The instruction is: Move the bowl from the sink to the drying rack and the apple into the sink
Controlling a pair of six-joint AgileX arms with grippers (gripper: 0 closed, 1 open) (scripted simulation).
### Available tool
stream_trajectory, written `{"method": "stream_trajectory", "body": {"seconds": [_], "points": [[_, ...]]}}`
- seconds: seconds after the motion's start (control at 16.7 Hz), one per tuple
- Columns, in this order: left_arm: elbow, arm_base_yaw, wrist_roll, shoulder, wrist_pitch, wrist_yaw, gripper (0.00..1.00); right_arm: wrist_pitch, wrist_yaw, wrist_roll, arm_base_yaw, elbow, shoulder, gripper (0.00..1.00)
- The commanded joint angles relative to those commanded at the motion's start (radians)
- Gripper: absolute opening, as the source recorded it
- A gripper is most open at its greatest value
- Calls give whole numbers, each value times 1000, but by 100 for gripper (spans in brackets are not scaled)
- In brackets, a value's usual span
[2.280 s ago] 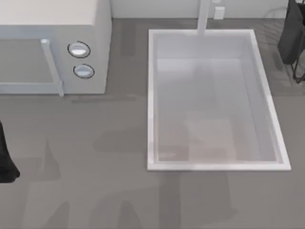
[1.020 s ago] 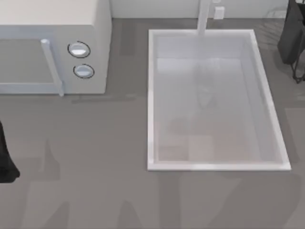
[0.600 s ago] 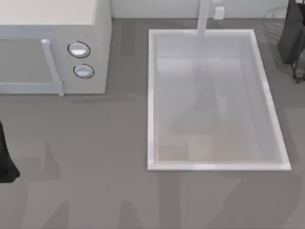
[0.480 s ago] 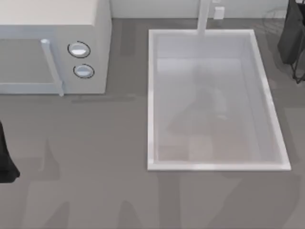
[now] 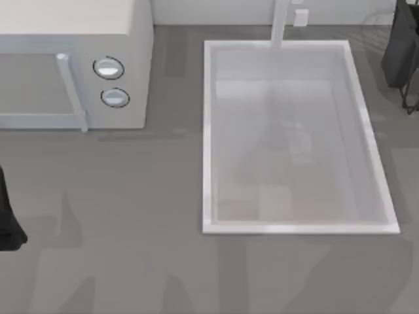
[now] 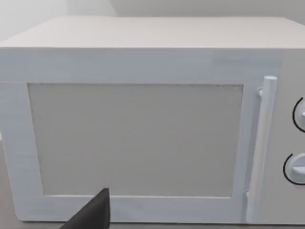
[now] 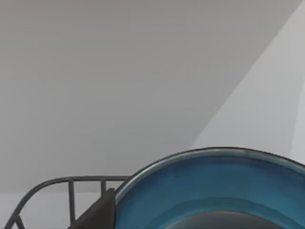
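grey and matte, the desk point(image 5: 144, 216) is spreading under the overhead camera, carrying a boxy white microwave with two round knobs point(image 5: 72, 65) at the top view's left. to its right, the large white rectangular recessed sink point(image 5: 208, 137) is sitting with its raised rim standing out from the desk, and a white faucet post point(image 5: 280, 23) is rising at its far edge. soft shadows are lying across the pale basin floor.

the left arm point(image 5: 8, 216) is showing as a dark shape at the left edge of the top view, near the desk's front. in the left wrist view, its camera is facing the microwave's door point(image 6: 136, 138) and vertical handle point(image 6: 259, 152), with a dark pincer finger point(image 6: 93, 214) poking in at the lower edge; whether the left pincer is apart or together cannot be told.

the right arm point(image 5: 400, 46) is hanging at the top right corner of the top view, beyond the sink's far right corner. in the right wrist view, the round glossy blue bowl with a thin dark grey-blue rim point(image 7: 214, 191) is sitting right up against the camera, with a dark pincer finger point(image 7: 97, 214) touching its edge. beside it, a dark grey wire drying rack point(image 7: 52, 191) is curving against a plain grey wall. whether the right pincer is clamped on the bowl cannot be told.
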Motion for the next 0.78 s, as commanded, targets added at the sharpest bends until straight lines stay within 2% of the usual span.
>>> {"method": "stream_trajectory", "body": {"seconds": [0.36, 0.78], "points": [[0, 0, 0, 0, 0, 0, 100, -109, 31, -8, 30, -116, -204, 100], [0, 0, 0, 0, 0, 0, 100, -383, 125, -12, 120, -434, -759, 100]]}}
